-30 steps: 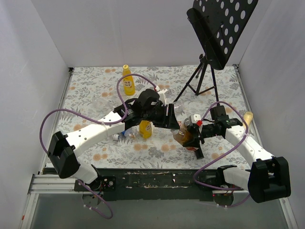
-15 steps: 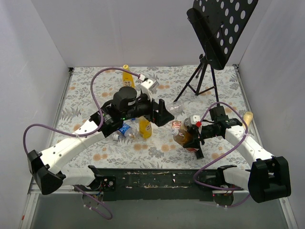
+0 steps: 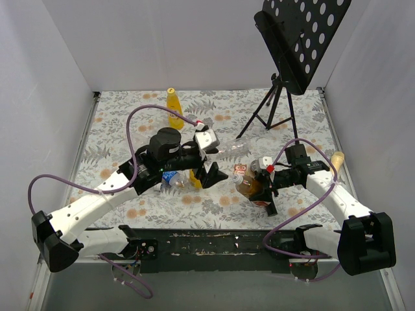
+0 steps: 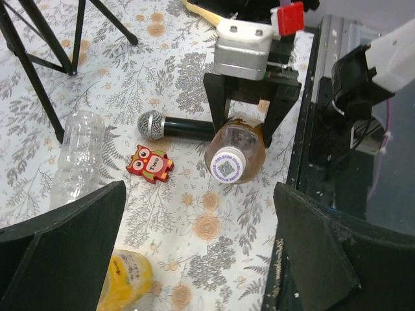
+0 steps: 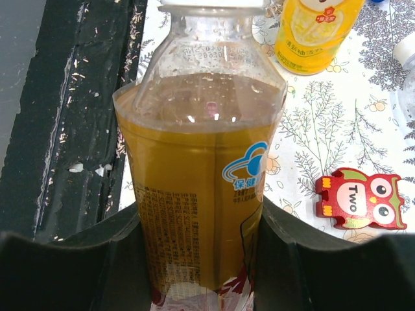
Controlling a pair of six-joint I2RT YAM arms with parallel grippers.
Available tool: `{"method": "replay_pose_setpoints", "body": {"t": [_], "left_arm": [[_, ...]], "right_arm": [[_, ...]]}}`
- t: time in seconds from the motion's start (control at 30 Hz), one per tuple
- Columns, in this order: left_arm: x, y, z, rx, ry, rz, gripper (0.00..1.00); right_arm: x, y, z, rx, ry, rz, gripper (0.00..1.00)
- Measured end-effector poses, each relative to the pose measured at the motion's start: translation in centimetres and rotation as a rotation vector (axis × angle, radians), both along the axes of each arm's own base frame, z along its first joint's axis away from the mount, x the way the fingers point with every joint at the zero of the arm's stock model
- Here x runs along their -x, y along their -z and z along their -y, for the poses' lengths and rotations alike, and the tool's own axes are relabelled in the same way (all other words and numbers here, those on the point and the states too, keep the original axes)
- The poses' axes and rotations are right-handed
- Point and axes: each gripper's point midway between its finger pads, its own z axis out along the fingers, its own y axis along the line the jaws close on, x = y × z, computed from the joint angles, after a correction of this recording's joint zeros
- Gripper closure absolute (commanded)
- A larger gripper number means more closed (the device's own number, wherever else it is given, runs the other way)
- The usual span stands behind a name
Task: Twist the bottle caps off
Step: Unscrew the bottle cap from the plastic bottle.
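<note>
Two hands meet near the middle of the flowered tabletop (image 4: 162, 65). The right hand (image 5: 201, 220) pinches the squat brown bottle (image 4: 233, 152) around its lower body, one finger pressed against each side. The bottle's white cap (image 4: 227, 163), printed in purple, sits on the neck and faces the left hand (image 4: 199, 191). That hand is spread wide and holds nothing. It hangs just left of the bottle in the overhead view, apart from it, and from its own camera the cap shows in the gap between its fingers. A black microphone (image 4: 178, 124) lies beside the bottle's shoulder, with a red owl block (image 4: 150, 164) near it. A clear bottle (image 4: 74, 159) lies further out, and a yellow bottle (image 4: 126, 282) lies close under the left hand.
</note>
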Motion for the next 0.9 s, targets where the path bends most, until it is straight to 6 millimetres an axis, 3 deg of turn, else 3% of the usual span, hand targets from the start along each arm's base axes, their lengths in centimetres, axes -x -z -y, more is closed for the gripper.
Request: {"method": "replay_pose_setpoints", "body": {"t": [0.33,0.63,0.9], "left_arm": [[0.2,0.9,0.2,-0.071,0.140,0.209,0.02],[-0.5,3.6,1.3,-0.133,0.199,0.218,0.02],[-0.3,3.9,1.6,-0.136,0.235,0.229,0.02]], "right_arm": [[0.3,0.1,0.0,0.004,-0.003,-0.011,0.99],[0.3,0.1,0.0,0.006,-0.007,-0.010,0.99],[0.4,0.2,-0.1,0.010,-0.011,-0.008,0.99]]}}
